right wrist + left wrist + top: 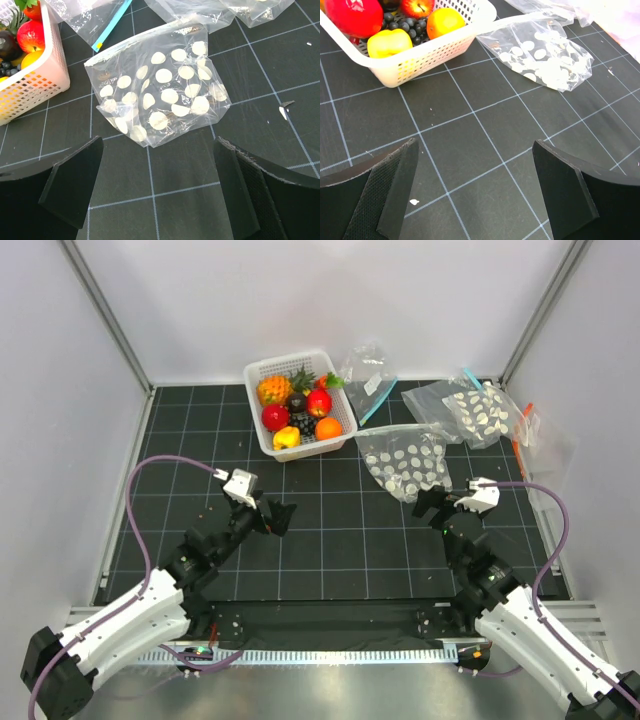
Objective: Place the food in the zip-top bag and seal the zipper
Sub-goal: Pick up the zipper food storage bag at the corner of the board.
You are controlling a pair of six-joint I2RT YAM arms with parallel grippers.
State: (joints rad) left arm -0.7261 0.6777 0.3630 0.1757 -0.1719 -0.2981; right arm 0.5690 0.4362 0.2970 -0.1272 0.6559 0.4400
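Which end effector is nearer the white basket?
Left. The left end effector is directly in front of the basket; the right end effector is farther right, by a dotted bag.

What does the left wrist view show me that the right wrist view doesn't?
Only left wrist: the open left gripper, plus the yellow fruit and orange in plain sight in the white basket. Only right wrist: the open right gripper and the teal-blue zipper on the zip-top bag. Both: that basket's wall and the nearest dotted bag.
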